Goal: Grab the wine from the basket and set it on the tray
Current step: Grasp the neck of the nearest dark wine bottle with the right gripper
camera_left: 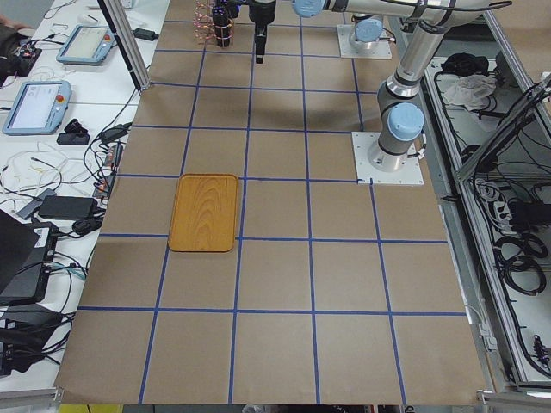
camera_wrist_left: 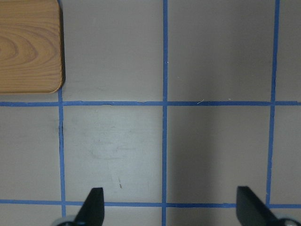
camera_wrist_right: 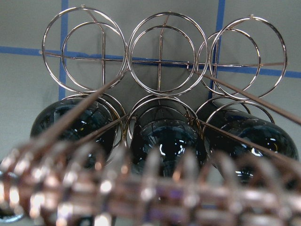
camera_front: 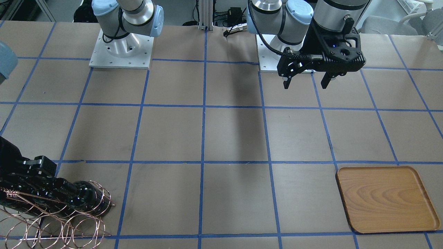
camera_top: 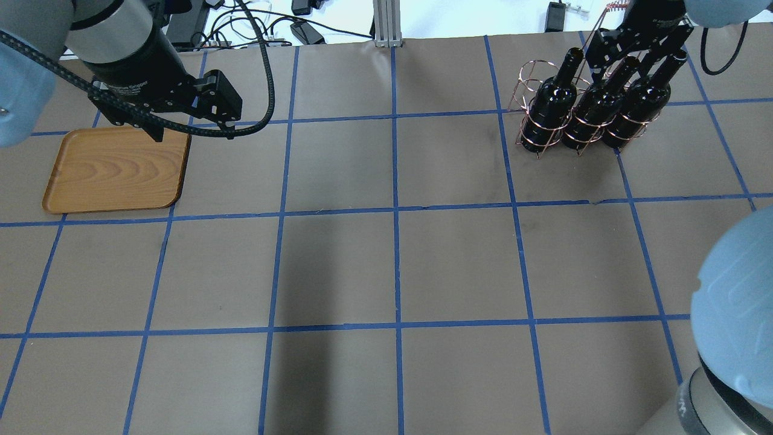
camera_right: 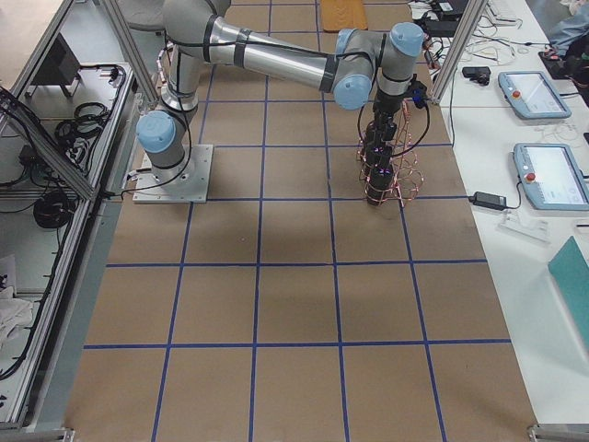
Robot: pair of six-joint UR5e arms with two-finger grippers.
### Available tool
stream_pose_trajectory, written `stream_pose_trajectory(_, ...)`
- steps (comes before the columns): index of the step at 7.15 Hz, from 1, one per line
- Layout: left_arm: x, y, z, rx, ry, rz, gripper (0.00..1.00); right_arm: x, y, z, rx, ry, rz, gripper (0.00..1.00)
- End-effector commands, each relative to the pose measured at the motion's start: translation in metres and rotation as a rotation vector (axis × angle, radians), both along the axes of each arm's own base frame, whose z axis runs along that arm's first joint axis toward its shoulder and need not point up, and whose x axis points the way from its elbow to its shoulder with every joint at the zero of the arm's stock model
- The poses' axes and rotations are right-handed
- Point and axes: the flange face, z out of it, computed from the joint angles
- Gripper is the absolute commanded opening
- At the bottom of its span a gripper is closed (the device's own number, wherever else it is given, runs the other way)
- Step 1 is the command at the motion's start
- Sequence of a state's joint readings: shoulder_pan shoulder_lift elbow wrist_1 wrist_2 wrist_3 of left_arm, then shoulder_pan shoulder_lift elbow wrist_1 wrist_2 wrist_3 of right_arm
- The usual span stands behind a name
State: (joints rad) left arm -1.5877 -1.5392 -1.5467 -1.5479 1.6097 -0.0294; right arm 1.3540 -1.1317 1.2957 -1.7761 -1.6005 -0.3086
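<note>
Three glossy black wine bottles [camera_top: 595,109] stand side by side in the copper wire basket [camera_top: 530,77] at the table's far right. My right gripper [camera_top: 634,48] is down at their necks, beside the basket's twisted handle. It is mostly open. The right wrist view looks down on the bottles [camera_wrist_right: 164,141] in one row of loops, and the other row [camera_wrist_right: 160,56] is empty. The wooden tray [camera_top: 115,169] lies empty at the far left. My left gripper [camera_top: 193,130] hangs open and empty above the table by the tray's right edge [camera_wrist_left: 28,47].
Brown paper with a blue tape grid covers the table [camera_top: 392,266]. The two arm bases [camera_front: 121,48] are bolted at the robot's side. Cables and an aluminium post [camera_top: 386,24] lie beyond the far edge.
</note>
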Motion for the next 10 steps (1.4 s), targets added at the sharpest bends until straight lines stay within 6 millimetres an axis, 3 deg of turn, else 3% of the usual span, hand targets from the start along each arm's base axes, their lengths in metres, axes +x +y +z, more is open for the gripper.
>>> stream_pose_trajectory(1,0.0,0.0,0.001,-0.003,-0.001,-0.002,1.0,-0.001,-0.005,0.009,-0.053,0.005,-0.005,0.28)
stream_pose_trajectory(3,0.0,0.0,0.0,-0.001,-0.001,-0.002,1.0,-0.002,-0.003,0.014,-0.054,0.015,-0.015,0.07)
stream_pose_trajectory(4,0.0,0.0,-0.001,0.0,-0.001,-0.002,1.0,-0.001,0.002,0.025,-0.062,0.016,-0.023,0.05)
stream_pose_trajectory(5,0.0,0.0,0.0,-0.001,-0.003,-0.002,1.0,0.003,0.014,0.051,-0.092,0.013,-0.024,0.05)
stream_pose_trajectory(6,0.001,0.0,0.001,-0.003,-0.004,0.0,1.0,0.003,0.014,0.05,-0.09,0.008,-0.019,0.16)
stream_pose_trajectory(7,0.001,0.0,0.001,-0.003,-0.006,0.002,1.0,0.003,0.012,0.045,-0.088,0.01,-0.008,0.43)
stream_pose_trajectory(8,0.003,-0.001,0.001,-0.003,-0.006,0.005,1.0,0.002,0.012,0.039,-0.077,0.019,0.011,0.54)
stream_pose_trajectory(10,0.002,0.0,0.0,0.0,-0.006,0.003,1.0,0.0,0.007,0.024,-0.053,0.02,0.038,0.58)
